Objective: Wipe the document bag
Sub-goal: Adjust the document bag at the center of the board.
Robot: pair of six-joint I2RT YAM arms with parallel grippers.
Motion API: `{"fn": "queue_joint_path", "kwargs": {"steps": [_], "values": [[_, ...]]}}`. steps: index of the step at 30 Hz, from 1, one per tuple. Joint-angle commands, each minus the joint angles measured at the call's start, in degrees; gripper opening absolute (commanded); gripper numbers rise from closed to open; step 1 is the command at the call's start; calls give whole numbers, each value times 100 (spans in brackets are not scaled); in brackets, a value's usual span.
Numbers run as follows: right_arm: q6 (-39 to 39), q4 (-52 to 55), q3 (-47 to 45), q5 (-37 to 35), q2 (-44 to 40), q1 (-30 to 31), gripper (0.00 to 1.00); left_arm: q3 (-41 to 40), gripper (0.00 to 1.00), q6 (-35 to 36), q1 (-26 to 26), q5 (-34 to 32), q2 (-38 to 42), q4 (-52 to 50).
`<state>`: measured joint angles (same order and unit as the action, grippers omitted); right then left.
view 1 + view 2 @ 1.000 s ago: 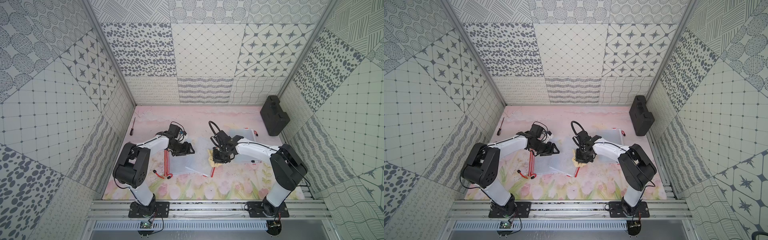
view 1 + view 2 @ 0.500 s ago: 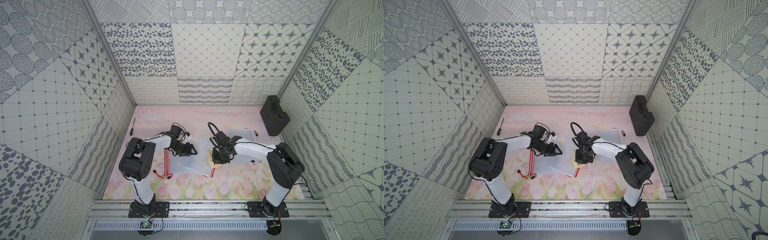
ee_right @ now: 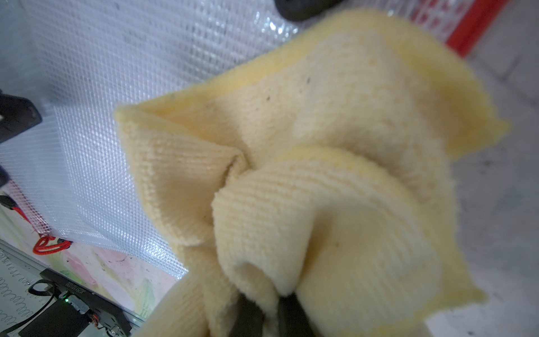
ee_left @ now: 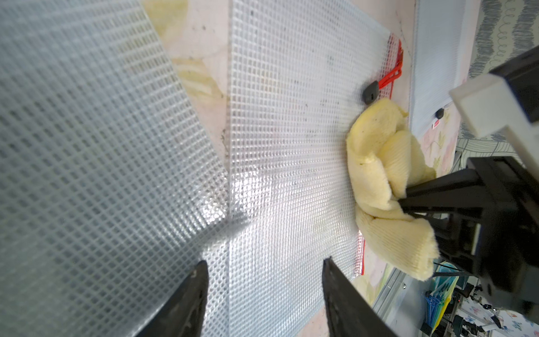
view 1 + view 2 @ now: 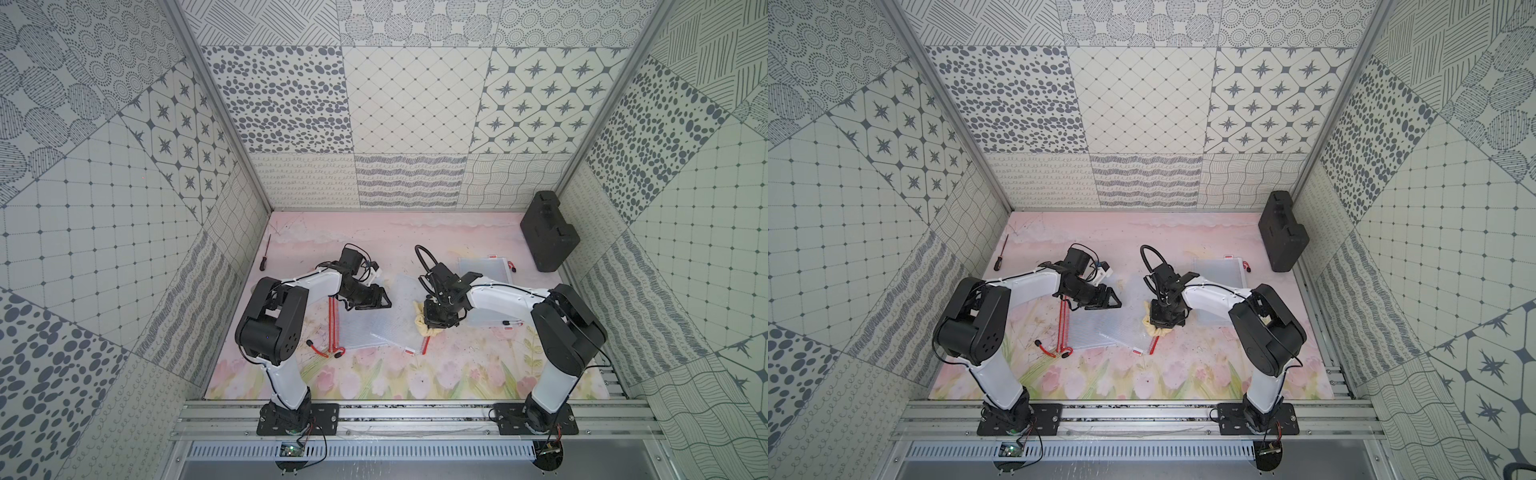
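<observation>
Far left, a screwdriver (image 5: 264,257) lies alone by the wall, well apart from the action. Moving in, a left bag (image 5: 358,332) lies flat on the mat with its red zip (image 5: 332,328) along its left edge and its right side tucked under the next one. Over that overlap hangs the left gripper (image 5: 376,302), and the left wrist view shows its jaws clearly apart (image 4: 264,262), nothing between them, tips low over the mesh; whether they touch it I cannot tell. Centre stage, the bag (image 5: 401,307) lies flat and skewed on the mat, clear mesh, its red-zipped edge on the right. On that edge sits the cloth (image 5: 426,330), yellow and bunched, pressed against the mesh (image 4: 291,131) beside the zip pull. The right gripper (image 5: 436,322) points down onto it, jaws closed tight on a fold of cloth (image 3: 320,146), as the right wrist view shows at close range. Further right and back, a far bag (image 5: 484,266) lies flat, partly hidden under the right arm. Last, in the back right corner, a black case (image 5: 548,230) stands against the wall.
</observation>
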<state>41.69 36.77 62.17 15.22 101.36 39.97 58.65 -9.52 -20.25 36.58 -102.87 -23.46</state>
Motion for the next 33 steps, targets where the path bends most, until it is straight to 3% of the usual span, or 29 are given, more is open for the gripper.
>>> {"fn": "queue_joint_path", "kwargs": {"steps": [1, 9, 15, 19, 22, 31, 33], "values": [[-65, -21, -38, -13, 147, 48, 0, 90, 60, 384, -103, 199, -223, -363], [-56, -21, -46, -6, 191, 77, 0, 106, 51, 478, -293, 561, -480, -412], [-56, -20, -60, -15, 276, 118, 0, 33, 43, 261, -250, 91, -208, -352], [-62, -21, -74, -18, 334, 160, 0, -58, 43, 31, -157, 667, 23, -39], [-50, -28, -82, -38, 358, 178, 0, -174, 47, -174, -192, 1736, 80, 187], [-87, -56, -92, -35, 410, 209, 0, -549, 53, -857, -471, 1779, 614, 345], [-93, -56, -74, -22, 445, 205, 0, -620, 52, -967, -470, 1536, 835, 294]]}}
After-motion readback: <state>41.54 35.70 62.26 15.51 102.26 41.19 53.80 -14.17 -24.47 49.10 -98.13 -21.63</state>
